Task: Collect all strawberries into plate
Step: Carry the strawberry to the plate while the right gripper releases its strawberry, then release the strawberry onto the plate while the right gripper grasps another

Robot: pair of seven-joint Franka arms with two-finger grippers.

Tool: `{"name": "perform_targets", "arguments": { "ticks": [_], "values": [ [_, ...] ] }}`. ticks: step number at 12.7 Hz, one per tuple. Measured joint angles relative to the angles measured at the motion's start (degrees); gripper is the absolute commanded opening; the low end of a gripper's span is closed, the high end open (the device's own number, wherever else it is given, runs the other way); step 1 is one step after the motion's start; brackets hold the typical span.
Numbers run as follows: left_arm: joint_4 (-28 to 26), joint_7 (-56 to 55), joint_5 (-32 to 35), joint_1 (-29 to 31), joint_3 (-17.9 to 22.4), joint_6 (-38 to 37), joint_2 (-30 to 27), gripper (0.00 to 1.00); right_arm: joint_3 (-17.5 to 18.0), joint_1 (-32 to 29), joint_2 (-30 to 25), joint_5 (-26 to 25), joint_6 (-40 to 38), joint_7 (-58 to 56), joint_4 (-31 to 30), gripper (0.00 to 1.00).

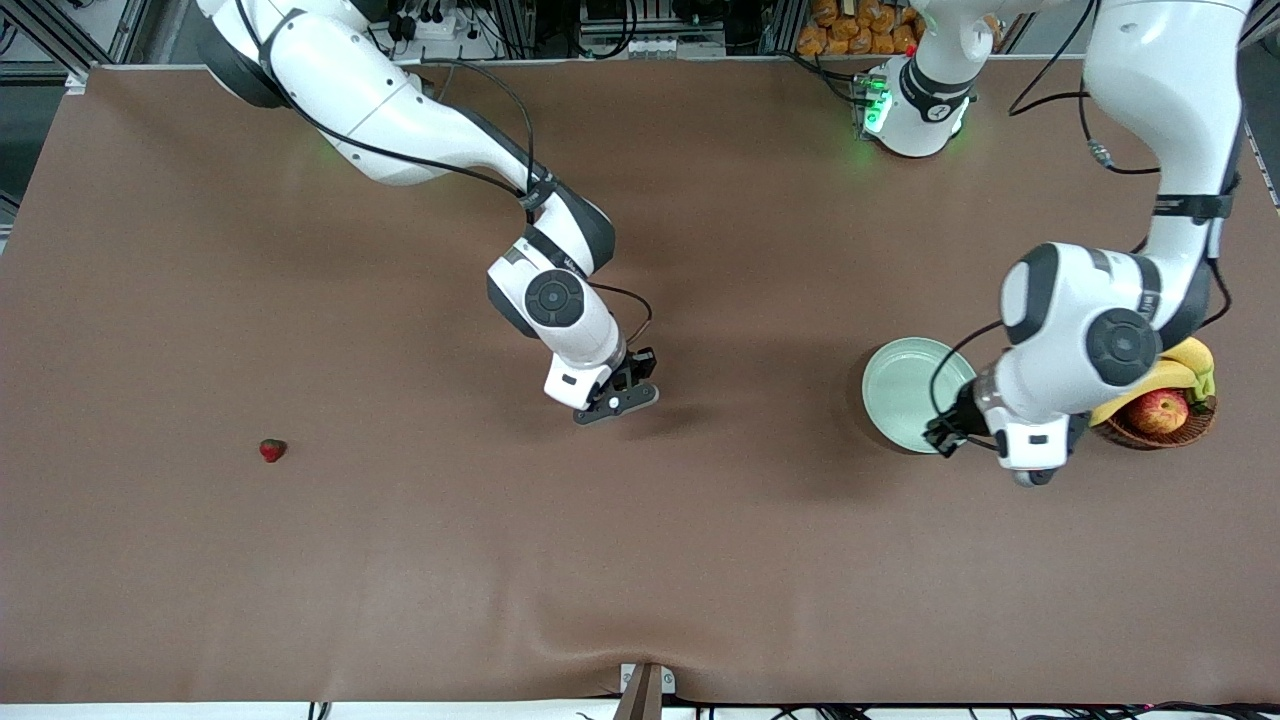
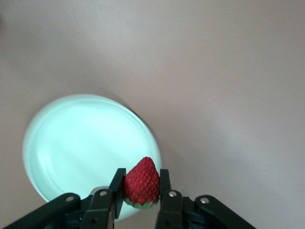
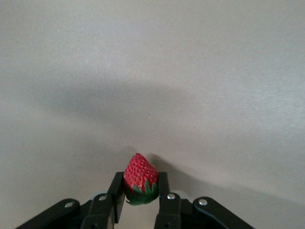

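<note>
Mint-green and empty, the plate (image 1: pixel 908 392) is the landmark from which everything here is placed. A strawberry (image 2: pixel 141 182) is clamped between the fingers of the left tool (image 2: pixel 141 194), tip pointing away from the wrist, and is held just over the plate's rim at the edge nearer the front camera and the basket (image 1: pixel 1160 428). The coming release is judged to turn on that offset: the berry sits at the rim, not over the middle, so a small shift toward the plate's centre seems needed before the fingers are parted. A second strawberry (image 3: pixel 139 185) is clamped in the right tool (image 1: pixel 622 395), which hangs over bare worktop (image 1: pixel 640 560) well apart from the plate, toward the right arm's end. A third strawberry (image 1: pixel 272 450) lies on the worktop farther still from the plate in that same direction, nearest to the right arm.
</note>
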Motion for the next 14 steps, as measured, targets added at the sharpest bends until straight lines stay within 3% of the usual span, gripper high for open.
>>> {"name": "perform_targets", "arguments": {
  "ticks": [2, 5, 6, 7, 8, 12, 14],
  "values": [
    [-2.9, 6.1, 0.0, 3.5, 0.0, 2.8, 1.7, 0.00, 0.0, 0.2, 0.4, 0.0, 0.0, 0.0, 0.7, 1.00],
    [-7.8, 7.3, 0.0, 3.3, -0.7, 9.5, 4.0, 0.00, -0.8, -0.8, -0.1, 0.0, -0.1, 0.0, 2.7, 1.00],
    [-8.7, 7.3, 0.0, 2.9, -0.9, 10.2, 4.1, 0.24, -1.0, -2.3, -1.0, 0.0, -1.1, 0.0, 3.2, 1.00],
    [-9.2, 7.3, 0.0, 2.4, -1.0, 10.3, 4.1, 0.93, -1.1, -4.2, -2.5, 0.0, -3.6, -0.1, 3.6, 1.00],
    [-9.5, 7.3, 0.0, 2.1, -1.0, 10.3, 4.1, 1.00, -1.2, -6.8, -4.4, 0.0, -6.9, -0.3, 3.9, 1.00],
    [-9.5, 7.4, 0.1, 2.1, -1.2, 9.8, 2.3, 1.00, -1.3, -18.1, -11.8, 0.0, -17.3, -3.5, 4.1, 1.00],
    [-8.2, 7.3, 0.1, 2.3, -3.3, 5.6, -0.8, 1.00, -1.3, -23.0, -13.3, 0.0, -21.3, -3.5, 4.1, 1.00]
  ]
}}
